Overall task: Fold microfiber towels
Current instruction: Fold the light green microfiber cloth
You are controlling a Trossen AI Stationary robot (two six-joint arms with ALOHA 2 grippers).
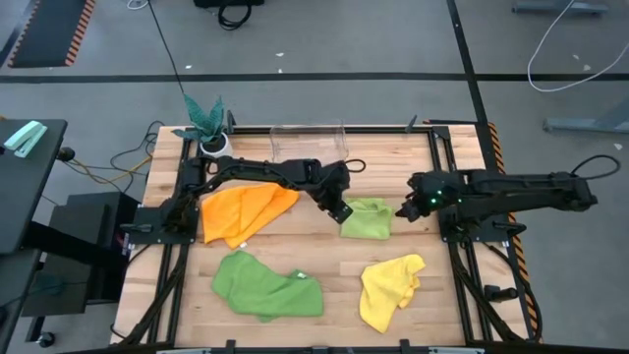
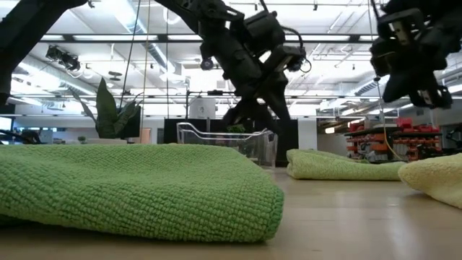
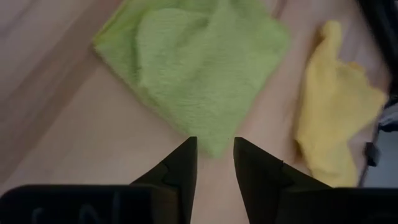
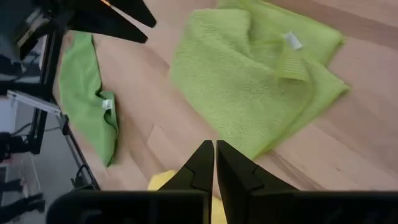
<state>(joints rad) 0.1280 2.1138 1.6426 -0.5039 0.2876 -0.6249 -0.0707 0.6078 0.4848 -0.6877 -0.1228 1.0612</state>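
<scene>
- The left gripper hangs with its fingers apart at the lime towel's left edge, likely to grab it.
- The right gripper waits just right of it, fingers pressed together, holding nothing.

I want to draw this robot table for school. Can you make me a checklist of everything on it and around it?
Surface: wooden table, mostly bare.
Job's things: orange towel far left, lime green towel in the middle, darker green towel near left, yellow towel near right; all rumpled except the lime one, which is folded.
Clutter: clear plastic bin and potted plant at the far edge.
Grippers: left gripper open above the lime towel's left edge, holding nothing; right gripper shut and empty beside its right edge.
Cables: white cable and black cable on the floor; black cable looped beside the bin.
Surroundings: grey floor, black side stand at left.
</scene>
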